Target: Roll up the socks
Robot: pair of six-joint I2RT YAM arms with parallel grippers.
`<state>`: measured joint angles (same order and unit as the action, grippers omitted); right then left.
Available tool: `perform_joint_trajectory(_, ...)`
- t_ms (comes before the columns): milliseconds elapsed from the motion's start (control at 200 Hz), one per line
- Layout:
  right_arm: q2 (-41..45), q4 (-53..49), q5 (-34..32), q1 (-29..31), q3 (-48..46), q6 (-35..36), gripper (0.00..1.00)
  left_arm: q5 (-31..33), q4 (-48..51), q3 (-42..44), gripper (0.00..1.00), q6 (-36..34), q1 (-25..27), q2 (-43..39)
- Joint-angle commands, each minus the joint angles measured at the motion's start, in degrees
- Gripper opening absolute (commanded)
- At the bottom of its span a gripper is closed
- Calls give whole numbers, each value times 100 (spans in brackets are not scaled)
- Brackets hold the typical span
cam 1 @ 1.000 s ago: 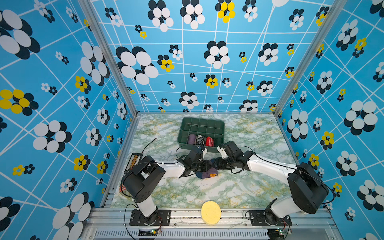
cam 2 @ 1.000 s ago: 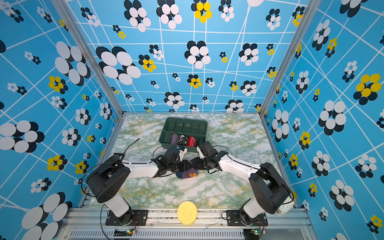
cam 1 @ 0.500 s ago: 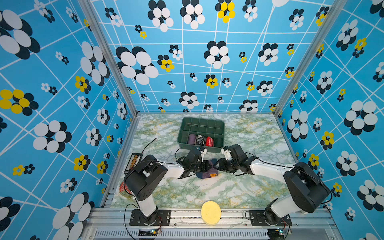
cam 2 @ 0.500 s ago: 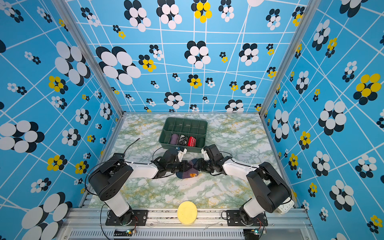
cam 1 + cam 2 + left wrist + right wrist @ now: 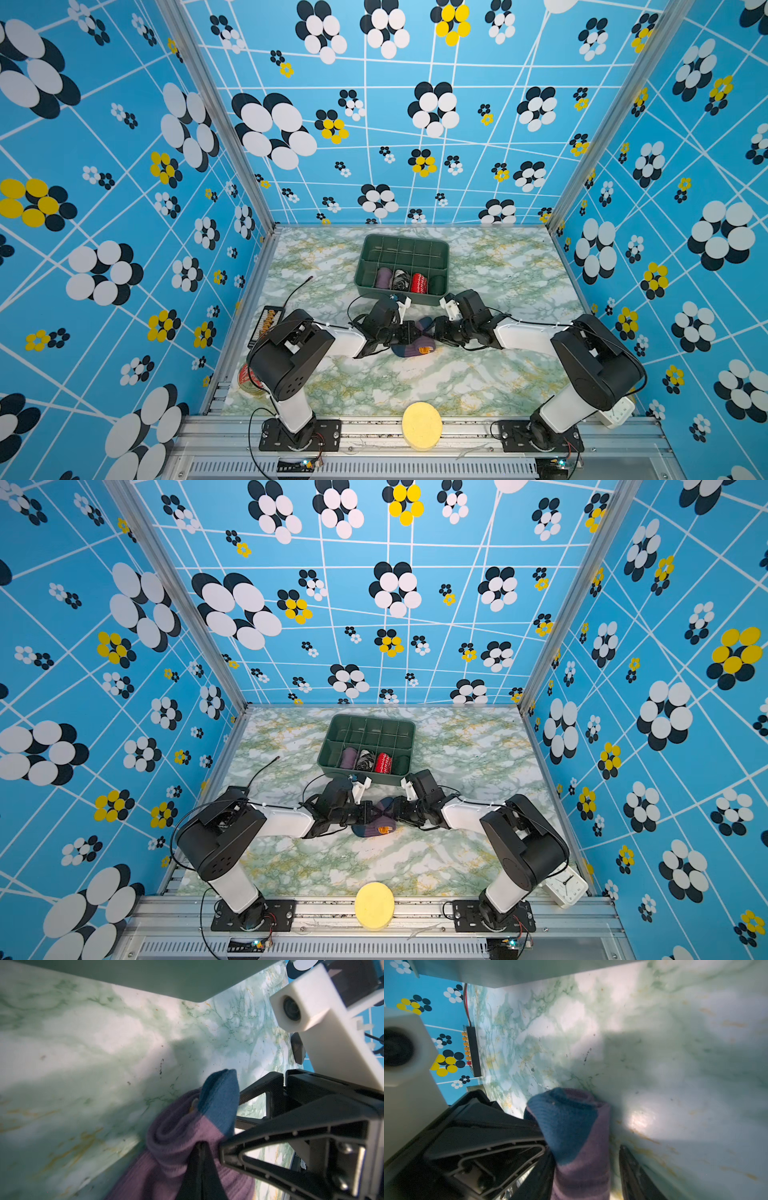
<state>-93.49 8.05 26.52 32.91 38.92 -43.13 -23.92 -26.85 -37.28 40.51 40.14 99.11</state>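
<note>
Pinching a sock roll just in front of the green bin

Farthest in front of the green bin [image 5: 405, 241] [image 5: 370, 720], a round yellow sponge [image 5: 421, 424] [image 5: 374, 904] lies on the metal front rail. Between the rail and the bin stretches the marbled table [image 5: 374, 386]. Both arms reach in across it, one from each side, and meet just in front of the bin's front wall.

The socks [image 5: 415, 345] [image 5: 376, 823] lie there on the table as a partly rolled purple bundle, close to the bin but apart from it. A dark blue toe sticks up out of the roll, and a bit of orange shows on the side facing away from the bin.

The left gripper [image 5: 409, 332] [image 5: 368, 812] is clenched on the socks. In the left wrist view, its dark finger [image 5: 199, 1172] is sunk into the purple folds [image 5: 170, 1138].

The right gripper [image 5: 436, 332] [image 5: 395, 810] has its jaws apart with the roll [image 5: 577, 1136] between them. One finger [image 5: 631, 1167] lies alongside the fabric with a sliver of table showing between. The pictures do not show whether this gripper presses on the socks.

In the bin's front row of compartments stand a purple bundle [image 5: 383, 277], a black-and-white bundle [image 5: 401, 279] and a red bundle [image 5: 419, 282]. The rows behind them show only their dividers.
</note>
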Motion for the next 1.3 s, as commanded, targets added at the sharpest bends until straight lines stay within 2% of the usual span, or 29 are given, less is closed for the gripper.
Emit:
perform_joint_trajectory(0, -130, 170, 125, -30, -68, -96, 52, 160, 725, 248, 0, -35, -68, 179)
perform_joint_trajectory(310, -116, 16, 37, -8, -90, -28, 51, 160, 672, 251, 0, -8, -68, 196)
perform_joint_trajectory(515, -154, 217, 72, 49, -155, -146, 46, 160, 681, 258, 0, -8, -68, 180)
perform_joint_trajectory(815, -27, 262, 1, 107, -188, -108, 26, 151, 638, 274, 0, -6, -78, 214)
perform_joint_trajectory(1125, 132, -1272, -947, 656, 609, 646, 4, 160, 743, 242, 0, -34, -77, 115)
perform_joint_trajectory(1219, 55, -1881, -1318, 848, 943, 842, 2, 218, 892, 235, 0, -64, -77, -56)
perform_joint_trajectory(1294, -3, -2256, -1576, 981, 1158, 958, 2, 302, 1084, 226, 5, -115, -87, -272)
